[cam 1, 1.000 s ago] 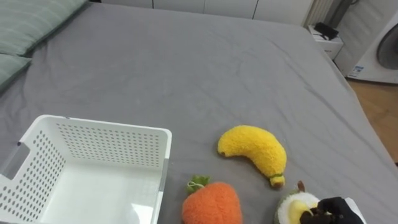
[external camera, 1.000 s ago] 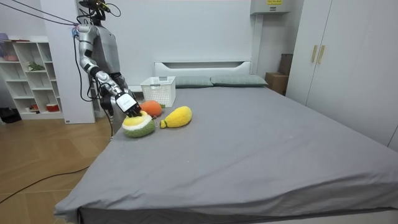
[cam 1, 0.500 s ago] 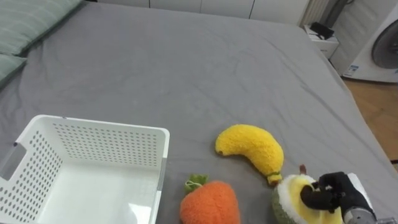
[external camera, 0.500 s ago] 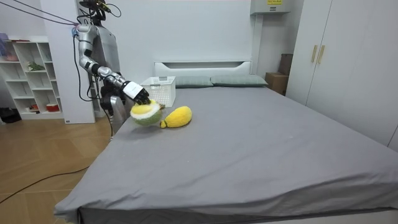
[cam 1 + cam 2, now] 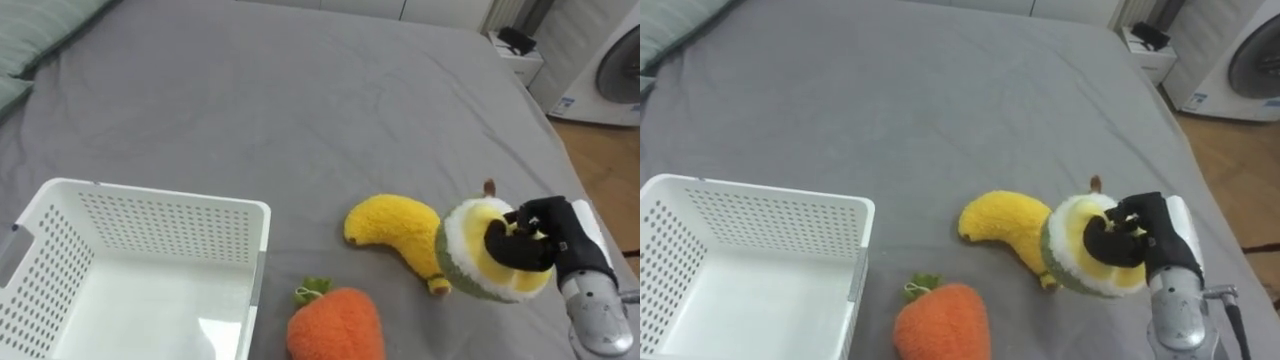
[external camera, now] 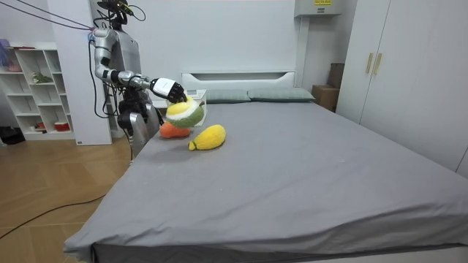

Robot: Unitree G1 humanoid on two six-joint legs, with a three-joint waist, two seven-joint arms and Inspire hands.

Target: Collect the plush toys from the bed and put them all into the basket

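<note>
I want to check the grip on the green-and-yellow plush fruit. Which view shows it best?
Left eye view: the green-and-yellow plush fruit is close, its yellow face showing, the right hand curled on it. The right eye view shows nearly the same. The room view shows it small, held above the bed.

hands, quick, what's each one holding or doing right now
Right hand: shut on the round green, white and yellow plush fruit toy, held above the grey bed.
Left hand: cannot be told.
</note>
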